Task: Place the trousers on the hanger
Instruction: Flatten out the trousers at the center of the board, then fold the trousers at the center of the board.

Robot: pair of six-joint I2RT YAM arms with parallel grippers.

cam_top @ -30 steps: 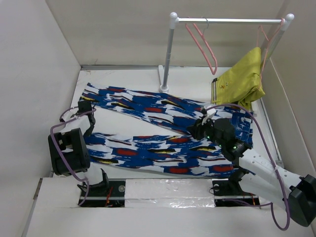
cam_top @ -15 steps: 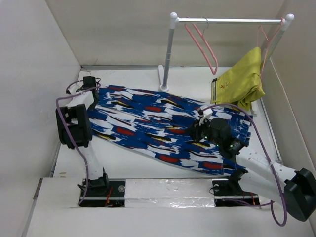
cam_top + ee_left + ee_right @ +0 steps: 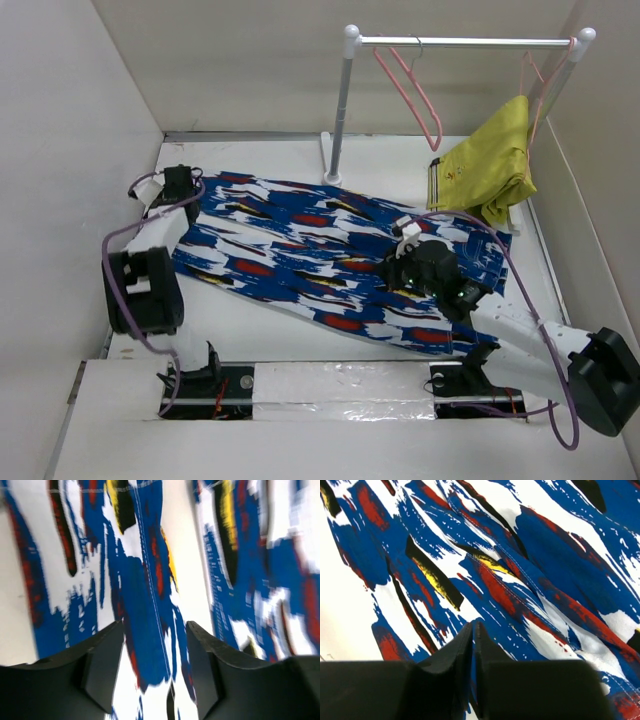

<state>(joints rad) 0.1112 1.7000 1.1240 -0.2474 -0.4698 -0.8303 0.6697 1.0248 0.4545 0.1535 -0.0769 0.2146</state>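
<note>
The trousers (image 3: 300, 250) lie flat across the desk (image 3: 260, 325): thin, limp, light cloth, probably best pinched at a fold or hem. The right gripper (image 3: 472, 630) is shut above the fabric; the left gripper (image 3: 154, 630) gapes above it.

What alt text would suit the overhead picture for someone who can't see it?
Bright blue splashed trousers lie stretched across a white table, with the left claw at their far-left end and the right claw above them near the right end. Behind, a rail holds a bare pink hanger and a yellow-green garment.
</note>
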